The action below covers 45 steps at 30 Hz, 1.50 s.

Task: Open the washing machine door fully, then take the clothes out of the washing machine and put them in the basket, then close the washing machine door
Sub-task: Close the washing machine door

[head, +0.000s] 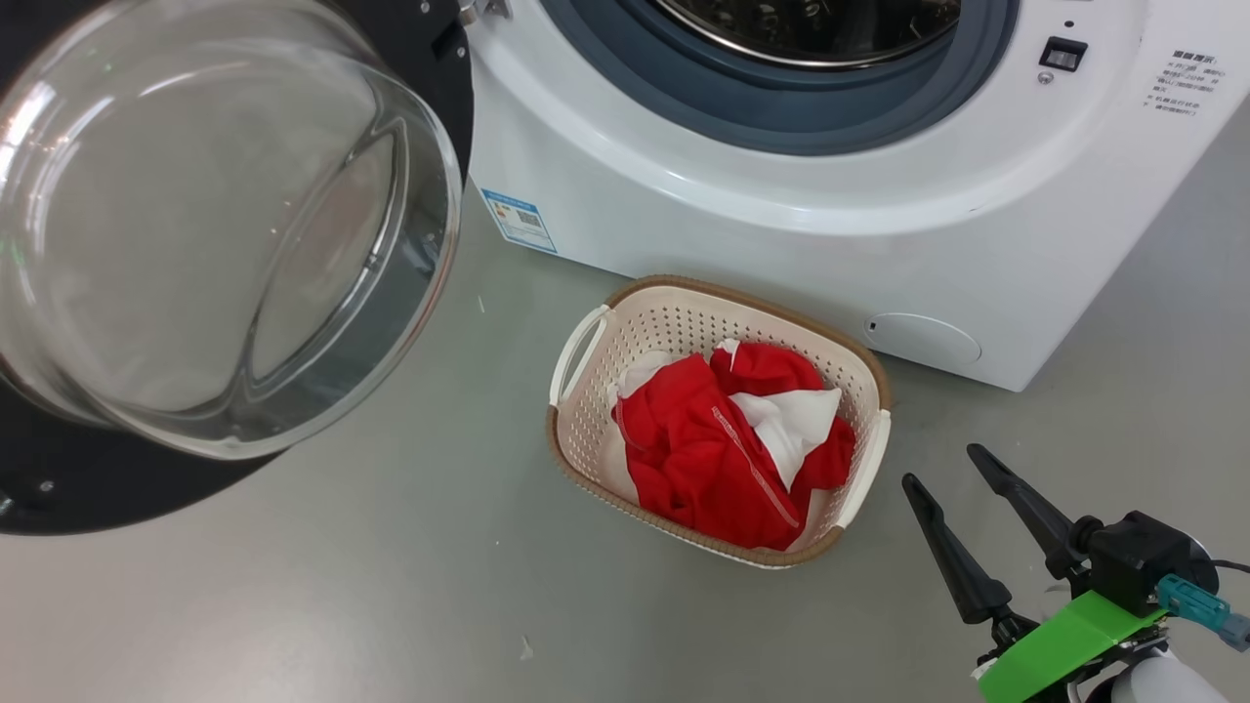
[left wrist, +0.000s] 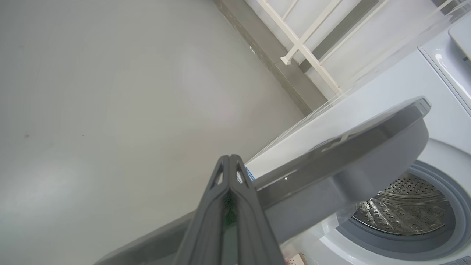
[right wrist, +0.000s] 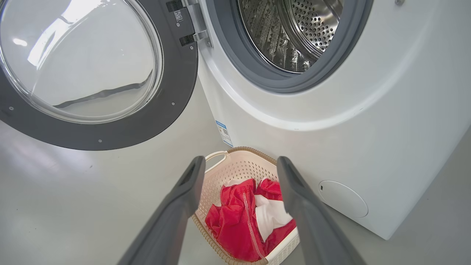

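Door (head: 195, 234) swung wide, upper left of head view. Washer (head: 781, 225) at top, steel drum (head: 811, 24) showing. Clothes (head: 723, 449) lie in basket (head: 586, 430), centre frame, on floor (head: 391, 586) just before washer. Your right pincer (head: 942, 465), lower right, fingers apart, holding nothing, near basket. Your left pincer (left wrist: 230, 162): fingers pressed together, tips by door edge; contact unclear.

Smooth grey floor (head: 293, 605), softly lit.
A darker grey skirting strip (left wrist: 274, 62) and a white bar frame (left wrist: 300, 46) edge it.
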Tool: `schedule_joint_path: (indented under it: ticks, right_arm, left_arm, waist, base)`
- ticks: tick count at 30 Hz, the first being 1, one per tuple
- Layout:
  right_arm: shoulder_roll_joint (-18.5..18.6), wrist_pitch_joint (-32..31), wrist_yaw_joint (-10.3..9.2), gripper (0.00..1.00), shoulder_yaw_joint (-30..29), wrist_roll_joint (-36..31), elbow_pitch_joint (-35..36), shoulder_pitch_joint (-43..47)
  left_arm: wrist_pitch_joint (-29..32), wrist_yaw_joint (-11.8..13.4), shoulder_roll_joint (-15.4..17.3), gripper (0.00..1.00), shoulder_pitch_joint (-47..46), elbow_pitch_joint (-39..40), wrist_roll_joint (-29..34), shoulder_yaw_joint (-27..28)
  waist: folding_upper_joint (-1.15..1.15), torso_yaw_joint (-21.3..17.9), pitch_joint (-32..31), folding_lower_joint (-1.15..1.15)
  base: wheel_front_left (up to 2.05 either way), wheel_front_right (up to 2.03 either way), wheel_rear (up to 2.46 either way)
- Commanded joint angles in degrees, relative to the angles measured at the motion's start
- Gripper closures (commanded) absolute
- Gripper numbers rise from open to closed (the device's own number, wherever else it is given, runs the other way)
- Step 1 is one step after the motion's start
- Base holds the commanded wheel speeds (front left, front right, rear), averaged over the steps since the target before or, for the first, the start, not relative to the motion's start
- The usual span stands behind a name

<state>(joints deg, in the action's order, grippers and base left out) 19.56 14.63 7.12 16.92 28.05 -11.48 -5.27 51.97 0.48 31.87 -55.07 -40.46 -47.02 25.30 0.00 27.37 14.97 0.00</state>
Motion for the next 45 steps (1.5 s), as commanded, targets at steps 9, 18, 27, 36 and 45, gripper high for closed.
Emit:
schedule_joint_path:
  ticks: [9, 18, 27, 36, 45]
  right_arm:
    - [-0.8, 0.4, 0.36, 0.00, 1.0, -0.4, 0.7, 0.2]
    - [-1.5, 0.4, 0.36, 0.00, 0.7, -0.4, 0.6, 0.7]
    - [-2.3, 0.4, 0.36, 0.00, 0.6, -0.4, 0.7, 1.4]
    - [-2.8, 0.4, 0.36, 0.00, -0.2, -0.7, 0.9, 1.7]
    - [-3.7, 0.4, 0.36, 0.00, -0.5, -0.9, 1.0, 2.0]
  left_arm:
    - [8.3, -2.0, 2.5, 1.00, 4.6, 5.8, -2.9, -0.9]
    - [12.5, -4.3, 2.2, 1.00, 5.6, 6.9, -5.2, -1.7]
    - [16.6, -7.2, 1.1, 1.00, 5.4, 8.8, -9.8, -3.3]
    - [20.4, -7.9, -1.0, 1.00, 7.0, 15.3, -14.4, -8.9]
    - [22.0, -8.0, -1.7, 1.00, 10.3, 23.9, -20.3, -14.6]
  waist:
    - [0.00, 0.0, -2.3, 0.00]
    - [0.00, 0.1, -3.8, 0.00]
    - [0.00, -0.3, -5.2, 0.00]
    - [0.00, -1.1, -5.9, 0.00]
    - [0.00, -4.3, -7.1, 0.00]
  base:
    - [0.00, 0.00, 0.00]
    - [0.00, 0.00, 0.00]
    - [0.00, 0.00, 0.00]
    - [0.00, 0.00, 0.00]
    - [0.00, 0.00, 0.00]
